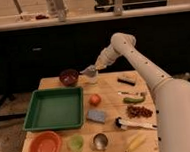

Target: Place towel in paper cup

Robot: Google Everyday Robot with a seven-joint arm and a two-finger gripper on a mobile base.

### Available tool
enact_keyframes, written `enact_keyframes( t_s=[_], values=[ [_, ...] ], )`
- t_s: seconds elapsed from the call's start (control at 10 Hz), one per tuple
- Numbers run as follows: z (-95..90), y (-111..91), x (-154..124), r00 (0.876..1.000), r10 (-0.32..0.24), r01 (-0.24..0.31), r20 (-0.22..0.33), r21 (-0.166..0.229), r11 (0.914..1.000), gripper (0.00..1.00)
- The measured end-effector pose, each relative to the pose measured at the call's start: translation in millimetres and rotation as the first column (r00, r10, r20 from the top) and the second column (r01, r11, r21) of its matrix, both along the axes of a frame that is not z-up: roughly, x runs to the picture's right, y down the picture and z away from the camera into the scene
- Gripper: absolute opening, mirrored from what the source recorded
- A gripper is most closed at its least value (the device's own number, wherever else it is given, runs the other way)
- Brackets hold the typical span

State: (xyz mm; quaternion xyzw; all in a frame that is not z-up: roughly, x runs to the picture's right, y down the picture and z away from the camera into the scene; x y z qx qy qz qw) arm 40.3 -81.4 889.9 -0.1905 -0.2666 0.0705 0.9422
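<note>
My grey fingers [88,69] hang just beyond the green tray's [28,119] far right corner, over the white paper cup [92,80]; the desk [109,87] is tan.

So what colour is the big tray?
The tray is green, camera view; gripper hangs over the cup.

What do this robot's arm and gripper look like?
The arm is smooth, rounded and white to cream, thick near the camera and tapering past a bulbous joint. The gripper, just above the paper cup, is grey. No cables are visible.
</note>
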Motion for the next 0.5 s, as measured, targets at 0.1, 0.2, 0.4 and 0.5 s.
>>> enact_keyframes(
  t_s=[0.1, 0.2, 0.4, 0.5],
  values=[
    [0.0, 0.0, 0.0, 1.0, 0.0, 0.0, 0.0, 0.0, 1.0, 0.02],
    [0.0, 0.0, 0.0, 1.0, 0.0, 0.0, 0.0, 0.0, 1.0, 0.02],
    [0.1, 0.2, 0.0, 1.0, 0.0, 0.0, 0.0, 0.0, 1.0, 0.01],
    [0.1, 0.2, 0.0, 1.0, 0.0, 0.0, 0.0, 0.0, 1.0, 0.07]
  ],
)
